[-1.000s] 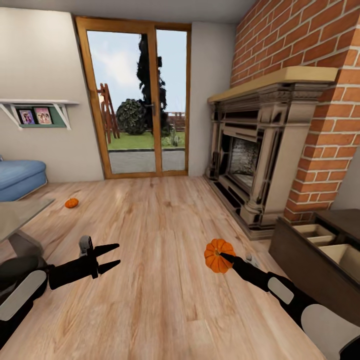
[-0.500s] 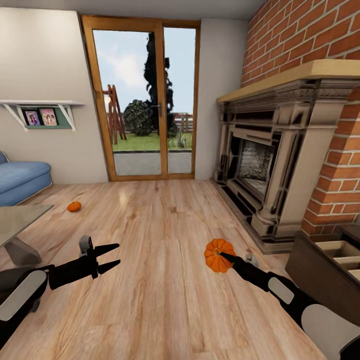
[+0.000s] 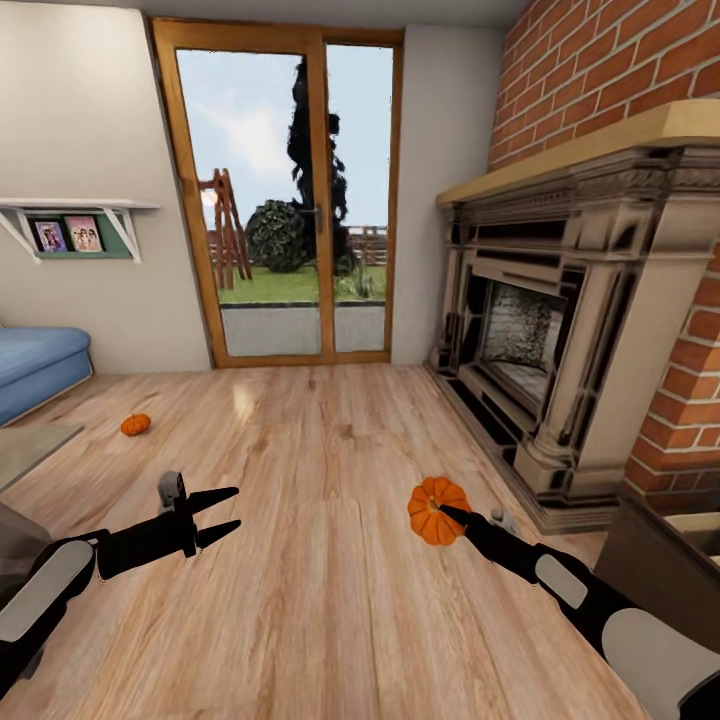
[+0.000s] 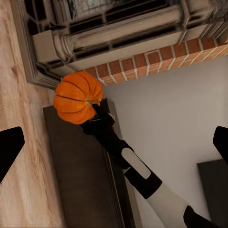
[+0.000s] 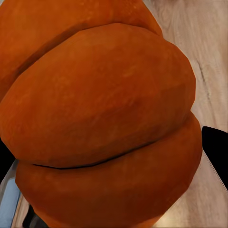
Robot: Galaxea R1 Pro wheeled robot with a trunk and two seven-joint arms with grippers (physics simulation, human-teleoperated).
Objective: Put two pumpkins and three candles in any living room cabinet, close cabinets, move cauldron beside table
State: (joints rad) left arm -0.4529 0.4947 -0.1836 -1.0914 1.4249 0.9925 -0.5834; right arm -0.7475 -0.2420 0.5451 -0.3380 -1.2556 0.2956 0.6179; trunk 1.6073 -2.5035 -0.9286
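Note:
One orange pumpkin (image 3: 432, 503) hangs above the wood floor with my right gripper (image 3: 441, 513) shut on it; up close in the right wrist view its ribbed skin (image 5: 99, 118) is very near the lens. The left wrist view also catches this pumpkin (image 4: 77, 97) on the end of my right arm. The second pumpkin (image 3: 135, 424) lies on the floor at the far left. My left gripper (image 3: 222, 512) is open and holds nothing. A corner of the dark-brown cabinet (image 3: 655, 555) shows at the lower right edge. At the left edge is a corner of the pale table (image 3: 30, 445).
A large stone fireplace (image 3: 560, 330) in a brick wall fills the right side. A glass door (image 3: 290, 200) stands straight ahead, a blue sofa (image 3: 35, 365) at the left and a wall shelf (image 3: 80, 220) above it. Bare wood floor (image 3: 320, 450) stretches ahead between my arms.
The whole view has shifted with the camera: the fireplace looms larger, the cabinet has slid toward the right edge and the table toward the left. Both arms keep their pose.

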